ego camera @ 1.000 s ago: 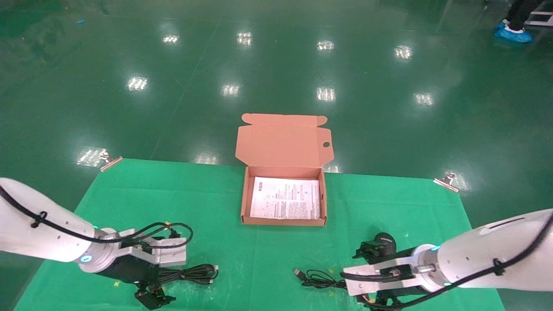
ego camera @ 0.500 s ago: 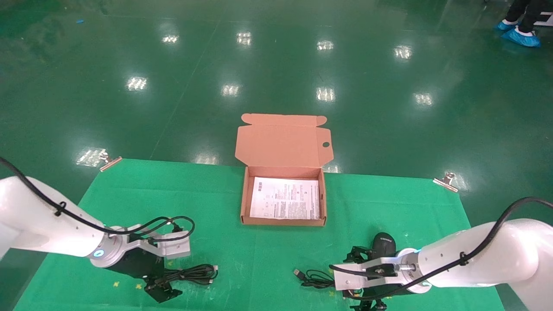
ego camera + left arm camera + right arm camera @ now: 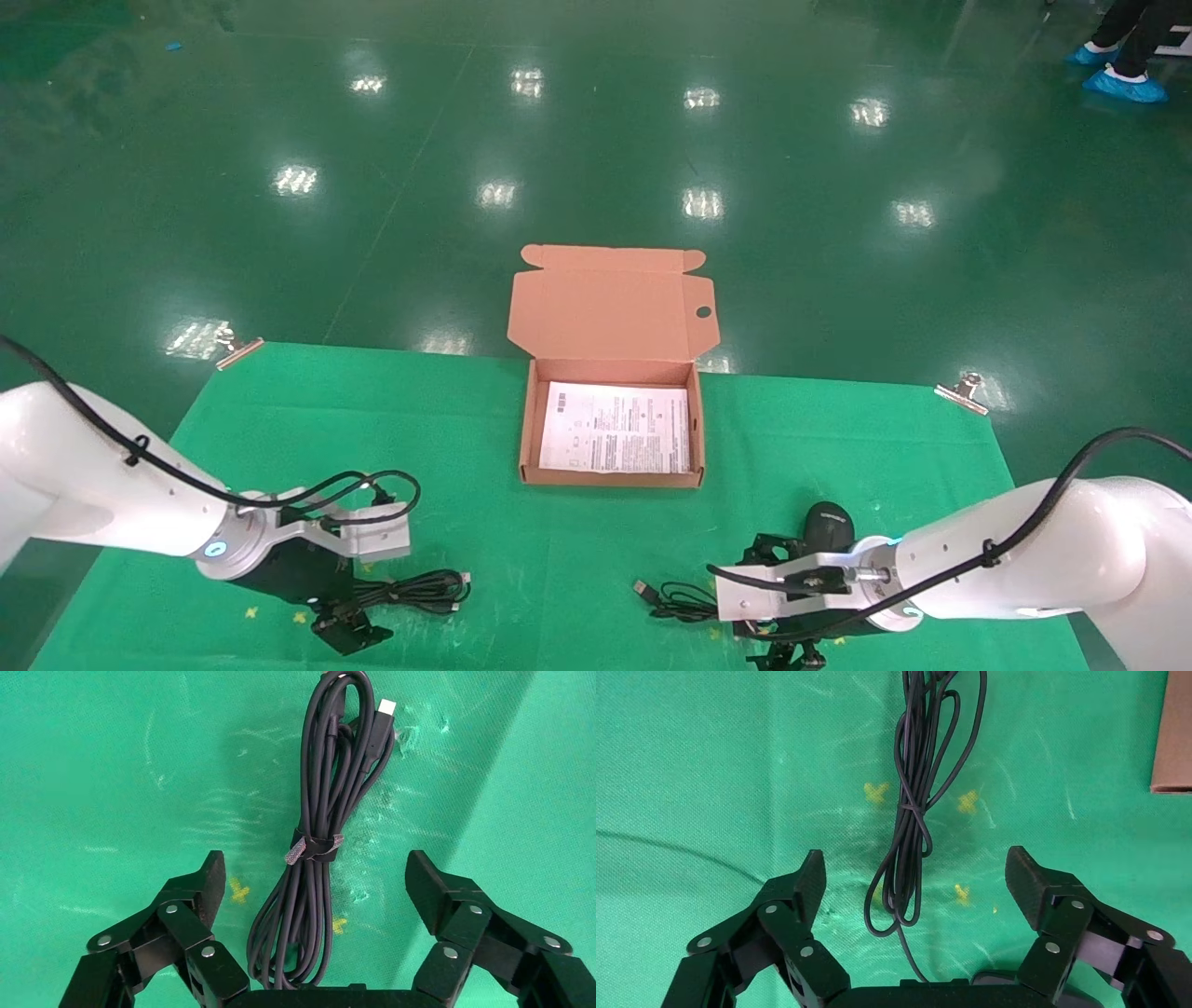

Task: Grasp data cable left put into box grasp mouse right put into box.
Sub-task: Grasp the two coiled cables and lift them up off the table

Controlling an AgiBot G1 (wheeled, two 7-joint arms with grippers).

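Note:
The data cable (image 3: 419, 589) lies as a strapped black bundle on the green cloth at the front left. My left gripper (image 3: 349, 629) is low over its near end. In the left wrist view the gripper (image 3: 318, 874) is open, with the cable (image 3: 330, 776) between the two fingers, not gripped. The mouse (image 3: 829, 527) sits at the front right, its thin cord (image 3: 680, 601) trailing left. My right gripper (image 3: 787, 652) is beside the mouse. In the right wrist view it (image 3: 916, 867) is open over the cord (image 3: 912, 818). The box (image 3: 526, 438) stands open in the middle, empty apart from its printed sheet.
The box's lid (image 3: 610, 312) stands up at the back. A corner of the box (image 3: 1172, 734) shows in the right wrist view. Metal clips (image 3: 240, 351) (image 3: 964, 391) hold the cloth at the far corners. The table's front edge is close behind both grippers.
Both arms have swung lower and inward since one second ago; the right wrist shifted left over the cord. Little has moved in the last half second. Both grippers stay open.

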